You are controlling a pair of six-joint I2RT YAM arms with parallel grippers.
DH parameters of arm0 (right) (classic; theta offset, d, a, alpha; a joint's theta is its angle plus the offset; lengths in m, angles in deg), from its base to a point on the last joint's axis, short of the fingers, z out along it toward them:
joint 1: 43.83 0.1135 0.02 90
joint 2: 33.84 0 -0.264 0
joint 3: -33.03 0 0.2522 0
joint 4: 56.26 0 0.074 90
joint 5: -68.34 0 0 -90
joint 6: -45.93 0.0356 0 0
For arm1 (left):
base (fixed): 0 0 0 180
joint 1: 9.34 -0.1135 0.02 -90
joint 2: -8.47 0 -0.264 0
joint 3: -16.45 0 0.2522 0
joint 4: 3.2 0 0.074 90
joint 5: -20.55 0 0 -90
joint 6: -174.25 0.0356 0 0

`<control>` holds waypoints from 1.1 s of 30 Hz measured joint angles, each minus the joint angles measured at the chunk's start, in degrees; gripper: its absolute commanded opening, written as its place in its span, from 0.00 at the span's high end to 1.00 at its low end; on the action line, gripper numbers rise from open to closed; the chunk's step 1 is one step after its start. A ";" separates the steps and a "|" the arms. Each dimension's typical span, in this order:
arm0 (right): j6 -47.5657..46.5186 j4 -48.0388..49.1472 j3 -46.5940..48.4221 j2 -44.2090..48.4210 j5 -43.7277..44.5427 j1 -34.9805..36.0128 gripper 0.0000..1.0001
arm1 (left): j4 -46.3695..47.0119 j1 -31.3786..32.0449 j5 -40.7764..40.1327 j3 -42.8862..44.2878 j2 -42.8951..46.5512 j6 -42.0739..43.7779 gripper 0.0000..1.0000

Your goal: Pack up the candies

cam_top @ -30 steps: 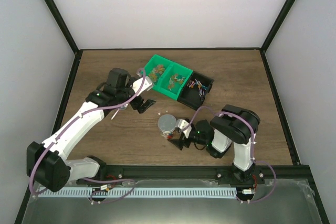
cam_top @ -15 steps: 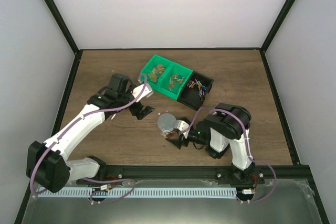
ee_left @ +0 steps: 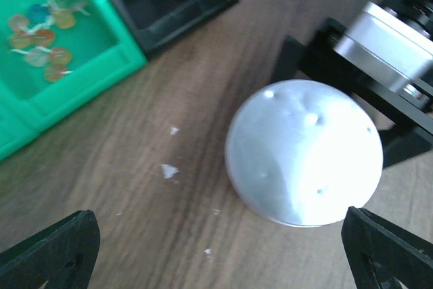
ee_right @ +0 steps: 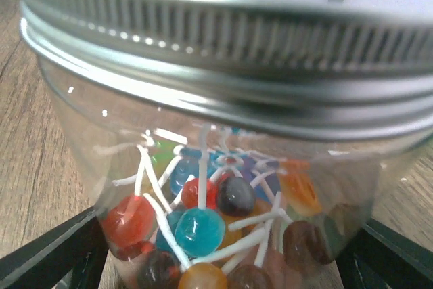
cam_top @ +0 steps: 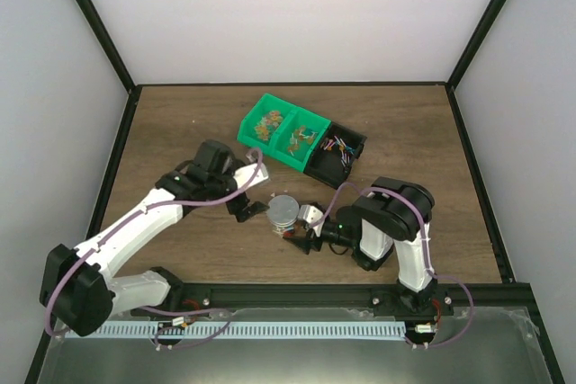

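A clear jar [cam_top: 283, 214] with a silver lid [ee_left: 304, 150] stands on the table in front of the bins. The right wrist view shows it holds several candies [ee_right: 203, 228], small round sweets on white sticks in red, blue, orange and brown. My right gripper [cam_top: 301, 233] is shut on the jar's lower part [ee_right: 223, 187], one finger on each side. My left gripper [cam_top: 249, 208] is open and empty, just left of the jar and above the table, with the lid between and ahead of its fingers [ee_left: 51, 252].
A green two-part bin [cam_top: 286, 132] with loose candies [ee_left: 44, 32] stands behind the jar. A black bin [cam_top: 336, 152] of more sweets adjoins it on the right. Small white scraps [ee_left: 169, 169] lie on the wood left of the jar.
My left gripper has moved nearer, from beside the green bin to just left of the jar. The right gripper and jar shifted slightly left.
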 measured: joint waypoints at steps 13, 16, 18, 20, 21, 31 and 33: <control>-0.94 -0.83 -0.02 0.11 -0.83 0.04 0.00 | 6.88 10.88 -4.76 -3.63 -3.28 1.22 0.00; -0.94 -0.52 0.09 -0.55 -1.33 0.07 0.00 | 7.76 11.39 -5.55 -4.02 -3.28 1.66 0.00; -0.81 -0.07 0.20 -0.68 -1.53 0.07 0.00 | 8.00 11.56 -6.10 -4.26 -3.28 1.81 0.00; -0.35 0.50 0.46 -0.72 -1.55 0.07 0.00 | 8.09 11.54 -6.38 -4.35 -3.28 2.01 0.00; -0.04 0.74 0.70 -0.72 -1.60 0.07 0.00 | 8.13 11.54 -6.40 -4.35 -3.28 2.16 0.00; 2.29 1.51 2.62 -0.72 -2.16 0.09 0.00 | 8.02 12.07 -6.34 -4.35 -3.26 3.28 0.00; 2.40 1.55 2.67 -0.70 -2.40 0.09 0.00 | 8.00 12.61 -6.29 -4.35 -3.28 3.72 0.00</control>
